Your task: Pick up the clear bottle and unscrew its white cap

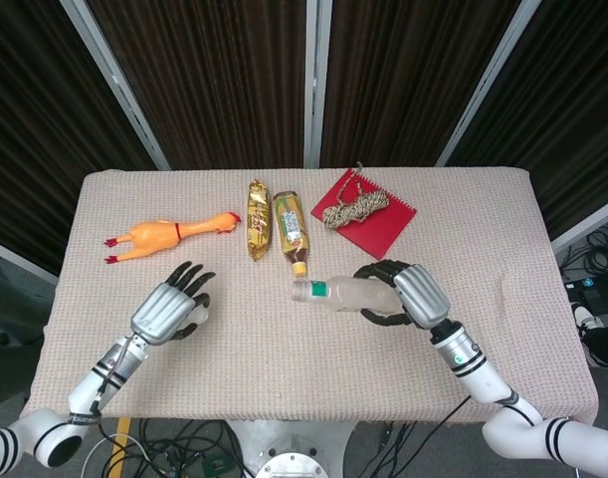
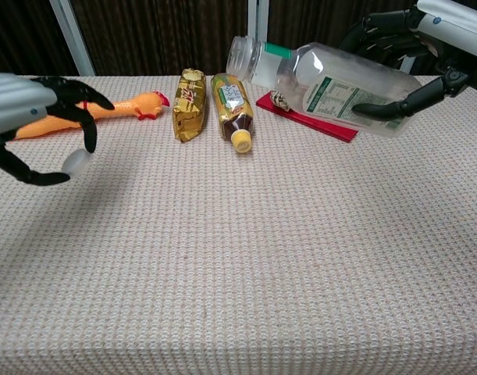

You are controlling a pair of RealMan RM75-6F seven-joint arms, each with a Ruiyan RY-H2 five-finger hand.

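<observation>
The clear bottle (image 2: 339,86), uncapped, is held sideways above the surface (image 1: 313,358) by the right hand (image 1: 408,294); the white cap (image 2: 76,161) is pinched by the left hand (image 1: 174,307).

We see a beige woven cloth over the table (image 1: 284,398). The rubber chicken (image 1: 169,236) is orange with a red comb. The snack packet (image 1: 259,218) is gold, the tea bottle (image 1: 290,230) brown with a yellow cap. A red notebook (image 1: 381,225) carries tan twine (image 1: 354,208). The clear bottle (image 2: 332,86) has a green-banded white label. The left hand (image 1: 172,307) pinches a white cap (image 2: 76,162) in black fingers.
</observation>
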